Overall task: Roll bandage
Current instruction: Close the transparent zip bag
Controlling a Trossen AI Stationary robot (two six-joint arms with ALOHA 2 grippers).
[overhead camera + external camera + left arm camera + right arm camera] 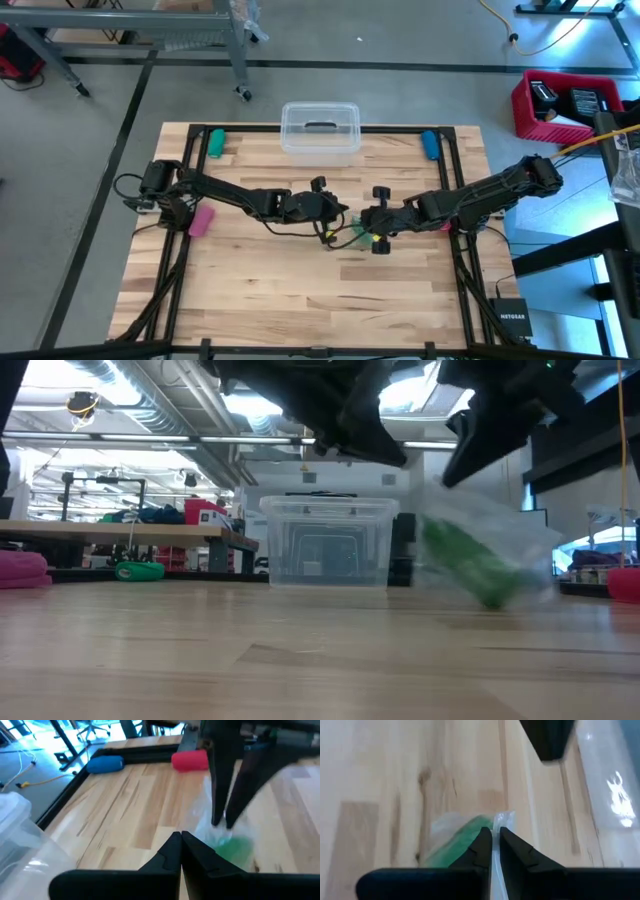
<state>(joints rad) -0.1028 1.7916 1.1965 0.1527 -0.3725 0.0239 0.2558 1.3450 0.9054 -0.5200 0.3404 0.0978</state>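
The 2 grippers meet near the middle of the table (250, 300), and between them hangs a clear plastic bag (520, 540) with a green roll (465, 565) inside it, lifted a little above the wood. This green roll seems to be the bandage, not yet unpacked; I see no long green strip lying on the table. The right gripper (493, 842) has its fingers narrow, pinched on the edge of the bag. The left gripper (181, 845) is fully closed just beside the bag; if it holds some plastic, I cannot tell. To do this step well, I think each gripper should pinch only the thin plastic, on opposite edges, and pull apart slowly, so the roll does not fall out and roll away. The high view shows the 2 arms and the clear box (320, 130) at the far edge, but the bag is almost hidden there. The low view shows that the bag is tilted and off the table. The left wrist view shows the right arm's fingers coming down on the bag, with a red roll (190, 760) and a blue roll (105, 764) beyond.
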